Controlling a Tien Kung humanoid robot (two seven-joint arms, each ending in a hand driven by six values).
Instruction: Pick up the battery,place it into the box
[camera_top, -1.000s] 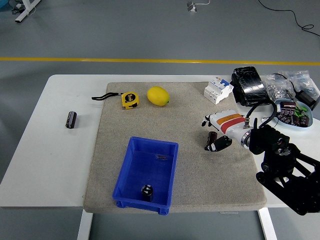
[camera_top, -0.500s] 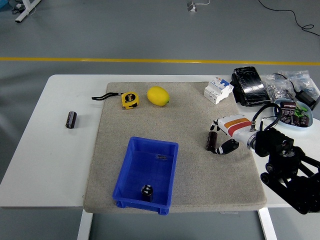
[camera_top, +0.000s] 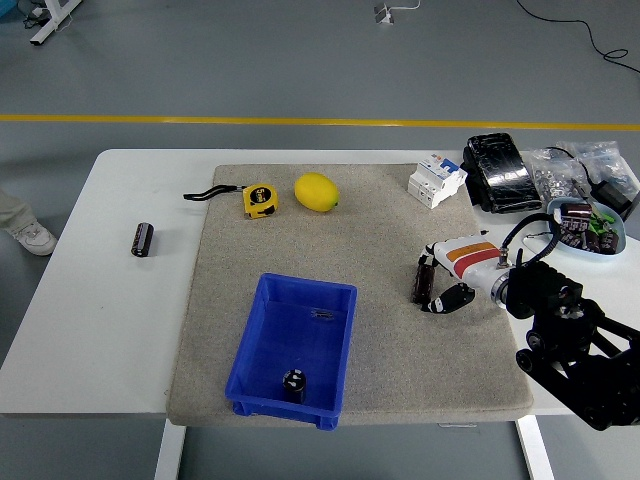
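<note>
The right robot hand (camera_top: 436, 285) sits over the right part of the grey mat (camera_top: 380, 330), its fingers (camera_top: 448, 299) curled round a dark battery (camera_top: 424, 279) that stands close to upright with its lower end at the mat. Half a second back the picture was nearly the same; a second ago the hand held the battery a little higher and more tilted, so it has been brought upright and shifted slightly toward the right. The black arm behind it comes in from the lower right corner.

The blue box (camera_top: 293, 350) lies well to the left of the hand, at the mat's near edge, with one dark cylindrical battery in the box (camera_top: 293, 383) already standing at its near end. Another loose battery (camera_top: 143, 239) lies on the bare white worktop (camera_top: 100, 330) at far left, unmoved.

At the mat's far side rest a yellow tape measure (camera_top: 260, 199) and a lemon (camera_top: 316, 192), just beside each other. A white circuit breaker (camera_top: 436, 180) sits at the mat's far right corner. A shoe (camera_top: 35, 238) has newly appeared at the left edge.
</note>
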